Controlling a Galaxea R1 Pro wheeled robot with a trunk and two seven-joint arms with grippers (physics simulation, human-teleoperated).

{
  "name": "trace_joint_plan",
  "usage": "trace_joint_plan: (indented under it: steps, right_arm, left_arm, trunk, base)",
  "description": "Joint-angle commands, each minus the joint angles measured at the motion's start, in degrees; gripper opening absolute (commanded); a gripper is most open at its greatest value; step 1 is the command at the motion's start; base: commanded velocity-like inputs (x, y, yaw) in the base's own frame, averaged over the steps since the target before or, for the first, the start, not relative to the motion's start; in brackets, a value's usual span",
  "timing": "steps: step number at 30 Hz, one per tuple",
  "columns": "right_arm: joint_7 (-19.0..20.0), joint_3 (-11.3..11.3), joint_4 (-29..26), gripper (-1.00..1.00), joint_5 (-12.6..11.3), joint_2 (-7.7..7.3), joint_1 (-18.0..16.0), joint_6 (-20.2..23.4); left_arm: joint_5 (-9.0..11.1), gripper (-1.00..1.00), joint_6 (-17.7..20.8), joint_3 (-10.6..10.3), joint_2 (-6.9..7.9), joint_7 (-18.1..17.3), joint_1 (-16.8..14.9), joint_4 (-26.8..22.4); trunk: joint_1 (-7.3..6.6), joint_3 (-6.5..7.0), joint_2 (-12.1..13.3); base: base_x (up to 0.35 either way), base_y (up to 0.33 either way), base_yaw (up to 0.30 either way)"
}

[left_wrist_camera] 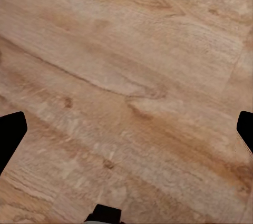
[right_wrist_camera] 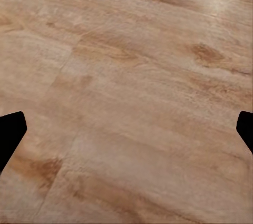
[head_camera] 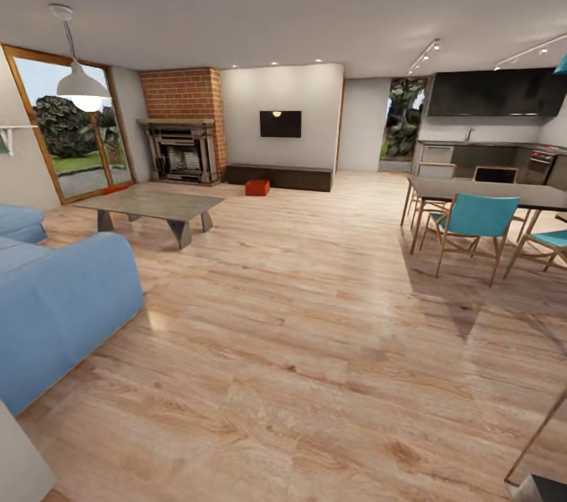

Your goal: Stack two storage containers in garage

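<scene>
Storage containers first: you can count one red-orange bin (head_camera: pixel 257 187) for certain, sitting on the wood-plank floor (head_camera: pixel 299 345) at the far end of the living room, just in front of the dark low cabinet (head_camera: pixel 279 176) and below the wall TV (head_camera: pixel 280 123). A second small red sliver (head_camera: pixel 115 189) shows on the floor near the glass door (head_camera: pixel 75 128), behind the coffee table (head_camera: pixel 150 207) — it may be the other container, but it is too small and too hidden for you to be sure.

Your head view takes in one blue sofa (head_camera: pixel 55 293) at the near left, one brick fireplace (head_camera: pixel 185 124) left of the TV wall, and one white pendant lamp (head_camera: pixel 81 81). On the right stands one dark dining table (head_camera: pixel 492 193) with two teal chairs clearly visible (head_camera: pixel 472 223) (head_camera: pixel 547 242); a kitchen lies behind them.

Both wrist views look straight down at bare planks. Your left gripper (left_wrist_camera: pixel 126 129) has two dark fingertips (left_wrist_camera: pixel 10 134) at opposite edges of its picture, spread wide with nothing between them. Your right gripper (right_wrist_camera: pixel 126 129) matches: two fingertips (right_wrist_camera: pixel 10 134) spread wide — nothing held. The certain bin is well apart from both grippers.
</scene>
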Motion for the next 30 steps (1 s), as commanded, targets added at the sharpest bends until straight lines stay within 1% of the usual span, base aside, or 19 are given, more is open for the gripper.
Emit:
trace_joint_plan:
  steps: [1, 30]
  right_arm:
    - [-0.07, 0.06, -0.1, 1.0, 0.19, -0.02, 0.03, -0.04]
    - [-0.15, 0.06, -0.11, 1.0, 0.19, -0.02, 0.03, -0.05]
  left_arm:
    - [0.5, 1.0, -0.34, -0.07, -0.02, -0.27, -0.09, 0.21]
    - [0.5, 1.0, -0.42, 0.01, -0.05, -0.35, -0.09, 0.21]
  trunk:
    - [0.04, -0.05, -0.02]
    - [0.04, -0.05, -0.02]
  base:
    - [0.326, 0.0, 0.0]
    - [0.327, 0.0, 0.0]
